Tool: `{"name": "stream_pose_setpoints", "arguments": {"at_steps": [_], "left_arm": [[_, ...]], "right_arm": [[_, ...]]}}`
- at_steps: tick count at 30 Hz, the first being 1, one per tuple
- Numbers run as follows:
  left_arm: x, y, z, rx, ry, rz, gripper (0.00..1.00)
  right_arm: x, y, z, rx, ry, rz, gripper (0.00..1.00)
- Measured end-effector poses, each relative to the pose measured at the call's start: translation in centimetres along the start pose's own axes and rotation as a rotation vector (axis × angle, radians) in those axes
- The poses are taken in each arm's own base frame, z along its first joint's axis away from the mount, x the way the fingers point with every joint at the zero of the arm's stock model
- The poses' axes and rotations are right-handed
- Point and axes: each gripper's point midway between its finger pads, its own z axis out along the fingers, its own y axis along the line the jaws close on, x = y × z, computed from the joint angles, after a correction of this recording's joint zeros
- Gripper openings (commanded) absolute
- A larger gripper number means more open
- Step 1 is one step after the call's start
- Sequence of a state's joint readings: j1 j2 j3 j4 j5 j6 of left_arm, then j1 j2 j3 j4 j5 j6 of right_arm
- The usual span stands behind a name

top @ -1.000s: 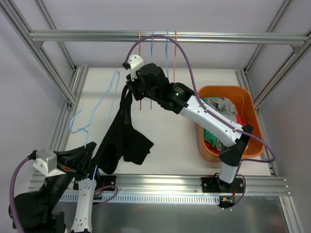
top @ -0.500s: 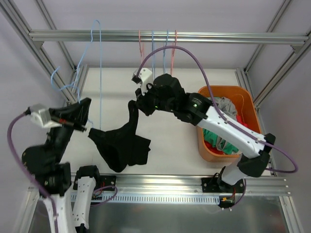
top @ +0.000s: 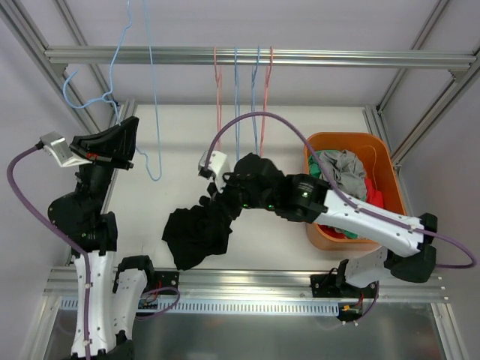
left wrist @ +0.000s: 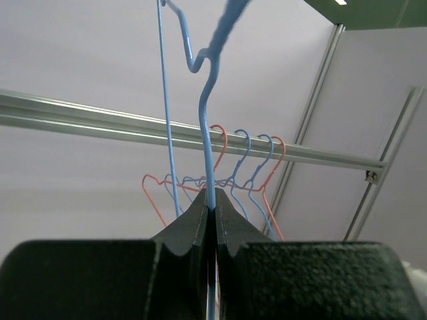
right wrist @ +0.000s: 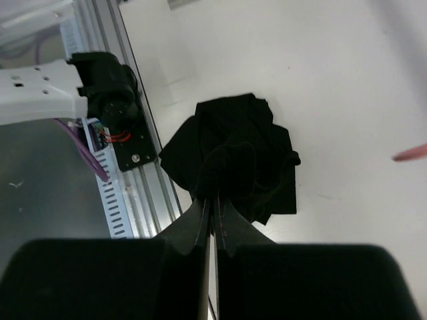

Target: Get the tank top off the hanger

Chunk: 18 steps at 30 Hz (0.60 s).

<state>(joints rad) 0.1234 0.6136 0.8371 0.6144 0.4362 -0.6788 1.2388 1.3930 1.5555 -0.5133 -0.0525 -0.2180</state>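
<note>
The black tank top point(top: 196, 231) lies bunched on the table, off the hanger; it also shows in the right wrist view point(right wrist: 233, 167). My right gripper point(top: 217, 196) is shut on a fold of it, the jaws pinching cloth point(right wrist: 215, 200). My left gripper point(top: 129, 142) is raised at the left and shut on the light blue wire hanger point(top: 154, 112), which is bare and sticks up past the top rail. In the left wrist view the hanger wire point(left wrist: 208, 120) runs up from between my closed jaws point(left wrist: 212, 207).
Several pink and blue hangers point(top: 244, 75) hang from the top rail point(top: 300, 57). An orange basket point(top: 390, 187) with clothes stands at the right. Aluminium frame posts stand at the left edge point(top: 90, 127). The slotted front rail point(top: 247, 304) runs along the near edge.
My left gripper lifted the blue hanger up and left, clear of the tank top. My right gripper came down with the top, which dropped from hanging to a heap on the table.
</note>
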Motion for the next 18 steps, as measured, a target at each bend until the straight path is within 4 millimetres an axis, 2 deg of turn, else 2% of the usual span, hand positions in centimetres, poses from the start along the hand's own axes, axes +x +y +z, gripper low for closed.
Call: {"name": "stream_pose_setpoints", "arguments": {"at_steps": [1,2,3,4,7,8,10,11,13,18], "left_arm": [[-0.5,-0.6,-0.4,-0.004,0.004,0.014,0.0],[-1.0,-1.2,-0.8,-0.008,0.009,0.027,0.0],[-1.7,-2.0,-1.2,-0.014,0.017,0.037,0.0],[-2.4,-2.8,-1.8,-0.021,0.024,0.049,0.0],[-3.1,-4.7,-4.0,-0.052,0.065,0.065,0.0],[-2.8,-4.8,-4.8,-0.068,0.087,0.065,0.0],[-1.4,-4.4,-6.3,-0.11,0.148,0.051,0.0],[-0.3,-3.8,-6.9,-0.141,0.193,0.036,0.0],[2.4,-2.3,-8.0,-0.204,0.298,-0.004,0.0],[9.0,1.8,-10.0,-0.355,0.564,-0.129,0.0]], "right_arm": [[1.0,0.2,1.0,0.001,0.033,-0.004,0.01],[2.0,0.3,2.0,0.008,0.066,-0.009,0.12],[2.8,0.3,2.9,0.019,0.097,-0.011,0.31],[3.7,0.4,3.9,0.028,0.127,-0.015,0.46],[5.7,0.2,5.6,0.054,0.191,-0.023,0.58],[6.1,0.1,5.9,0.066,0.203,-0.022,0.7],[6.2,-0.4,5.8,0.092,0.207,-0.018,0.79],[5.9,-0.6,5.6,0.11,0.197,-0.016,0.85],[5.5,-1.1,4.7,0.139,0.174,-0.017,0.89],[4.2,-2.6,-0.5,0.222,0.077,-0.009,0.97]]}}
